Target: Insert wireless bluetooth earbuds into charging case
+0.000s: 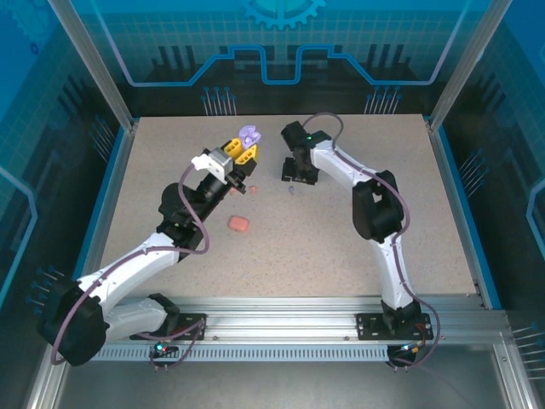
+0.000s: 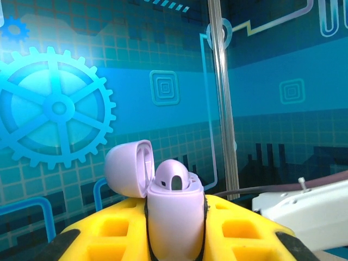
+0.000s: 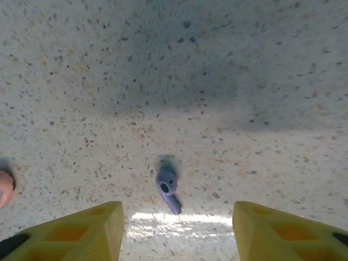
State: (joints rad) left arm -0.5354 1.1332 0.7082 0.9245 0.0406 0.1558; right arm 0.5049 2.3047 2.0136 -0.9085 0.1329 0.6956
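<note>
Holding the purple case (image 2: 175, 217) aloft, the left gripper (image 1: 241, 152) is clamped on its body, with a yellow finger (image 2: 103, 234) pressed to each side. The lid (image 2: 129, 167) stands swung open toward this gripper's left. A rounded purple piece (image 2: 174, 180) sits in the case mouth. It is apparently one earbud already seated, though the second socket cannot be made out. Below and behind this gripper's fingers two small reddish pieces lie on the table (image 1: 410, 213), too small to identify. Back toward the arm's elbow rests a red-orange case (image 1: 238, 224), closed as far as can be told.

To the right, the right gripper (image 3: 175, 211) hangs low over the table, its fingers (image 3: 81, 231) apart and nothing between them. The loose purple earbud (image 3: 167, 187) lies just ahead of the gap, roughly centred and untouched.

Judged progress: early — at most one bud is in place, its purple partner is not yet gripped, and any other buds are left to do.
</note>
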